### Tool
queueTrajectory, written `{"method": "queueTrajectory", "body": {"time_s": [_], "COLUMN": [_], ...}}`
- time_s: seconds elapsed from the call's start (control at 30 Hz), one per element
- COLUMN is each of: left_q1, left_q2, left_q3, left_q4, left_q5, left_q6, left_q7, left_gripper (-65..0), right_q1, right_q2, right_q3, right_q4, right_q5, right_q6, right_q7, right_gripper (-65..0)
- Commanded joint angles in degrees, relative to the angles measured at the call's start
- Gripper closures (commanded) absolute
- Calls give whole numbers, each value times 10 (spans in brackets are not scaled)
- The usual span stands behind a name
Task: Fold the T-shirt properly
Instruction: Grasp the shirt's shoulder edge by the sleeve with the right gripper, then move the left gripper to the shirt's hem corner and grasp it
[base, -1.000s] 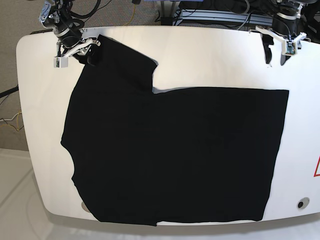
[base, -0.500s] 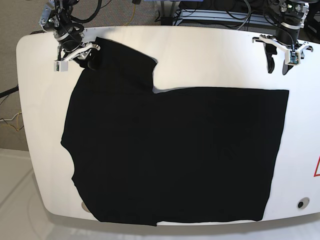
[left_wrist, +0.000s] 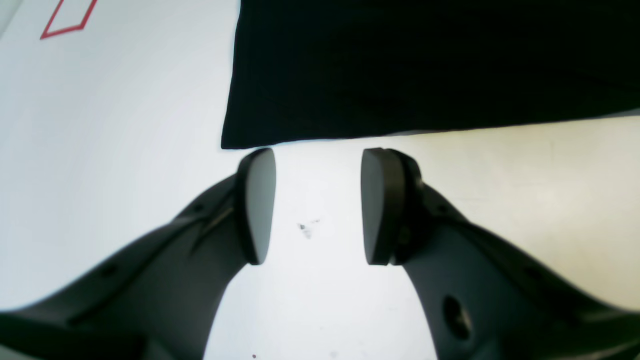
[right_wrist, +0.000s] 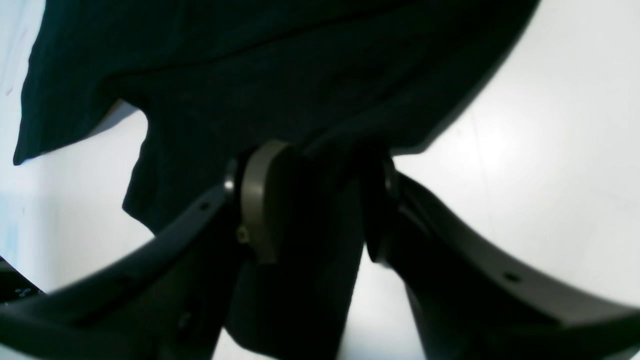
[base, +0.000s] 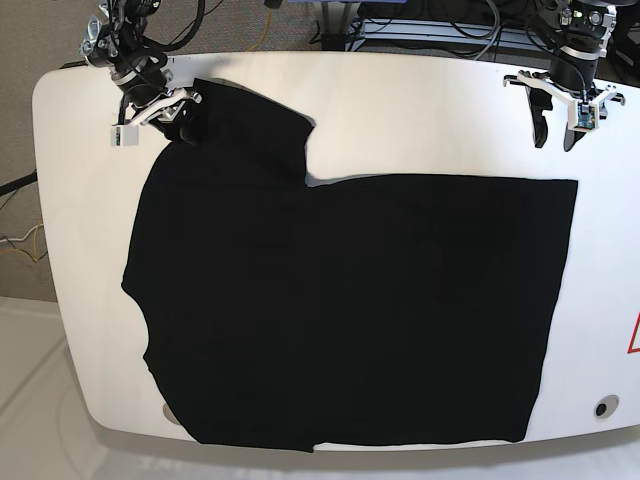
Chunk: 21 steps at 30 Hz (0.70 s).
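Left claw (base: 555, 128) has swung square; T-shirt (base: 350, 300) flat on table (base: 420, 110).

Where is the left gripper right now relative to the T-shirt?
In the base view the left gripper hangs at the table's far right, just beyond the T-shirt's far right corner; the left wrist view shows its jaws apart with nothing between them.

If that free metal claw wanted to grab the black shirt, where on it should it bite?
Likely the shirt's far hem corner nearest the left pincer. It lies flat, just beyond the open fingertips, with bare table around it. Coming in low from the table's back edge should slide one finger under the cloth.
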Motion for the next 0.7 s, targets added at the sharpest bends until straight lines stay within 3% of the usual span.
{"method": "queueTrajectory", "body": {"time_s": [0.0,0.33,0.4,0.67], "left_q1": [5,-7,-21,-39], "left_q2": [-5,-4,-4,-12], "left_q3": [-5,-29,-71,-105], "left_q4": [11,1,-17,-44], "left_q5": [1,-12,-48,-87], "left_q6": [4,-1,-12,-21], "left_q7": [-13,14,40,64], "left_gripper": [-253,-257,-264,-267], "right_q1": [-1,2,1,1], "right_q2": [5,3,2,2], "right_q3": [1,-9,-18,-25], "right_q4": [0,-8,-12,-16], "right_q5": [-3,-18,-52,-80], "right_q6": [1,7,7,5], "right_q7": [-5,-2,1,4], "right_gripper": [-242,-246,-247,-248]}}
